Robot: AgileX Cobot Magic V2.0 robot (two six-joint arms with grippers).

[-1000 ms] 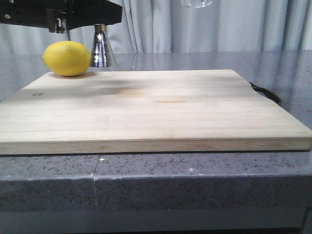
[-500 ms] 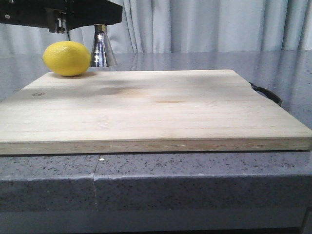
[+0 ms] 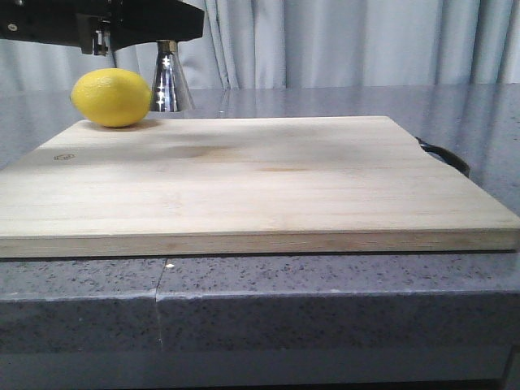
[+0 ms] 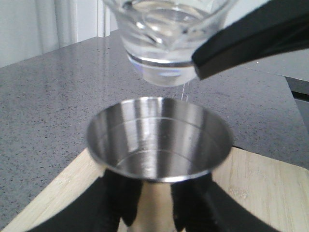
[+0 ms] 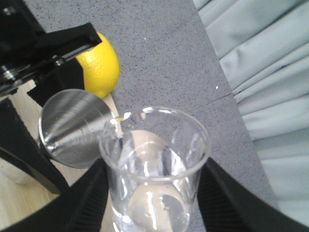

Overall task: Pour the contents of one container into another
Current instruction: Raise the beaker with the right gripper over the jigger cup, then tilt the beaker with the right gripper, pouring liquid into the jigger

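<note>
The steel jigger (image 3: 171,81) is hanging upright in the air above the far left corner of the wooden cutting board (image 3: 252,183), just beside the lemon (image 3: 112,97), which is lying on the same corner to the jigger's left in the front view. The left gripper (image 4: 154,212) is pinching the jigger: in the left wrist view its dark fingers (image 4: 123,205) are pressing against the narrow part below the upper cup from both sides, and the front view shows the arm's black body (image 3: 106,23) covering the jigger's top. The jigger's open cup (image 4: 159,140) is facing up, and whether any liquid is lying in it cannot be told.

The glass beaker (image 5: 154,169) is hanging above the jigger, apart from its rim. The right gripper (image 5: 152,203) is clamping the beaker between its two black fingers (image 5: 89,198), one on each side of the glass wall. The beaker is holding clear liquid, and its pouring lip (image 5: 123,118) is pointing over the edge of the jigger's cup (image 5: 77,128). In the left wrist view the beaker's base (image 4: 166,67) is sitting above the far side of the cup, with a black finger of the right gripper (image 4: 251,38) crossing beside it. The beaker is out of the front view.

The cutting board is resting on a grey speckled countertop (image 3: 325,301), with pale curtains (image 3: 366,41) hanging behind.
</note>
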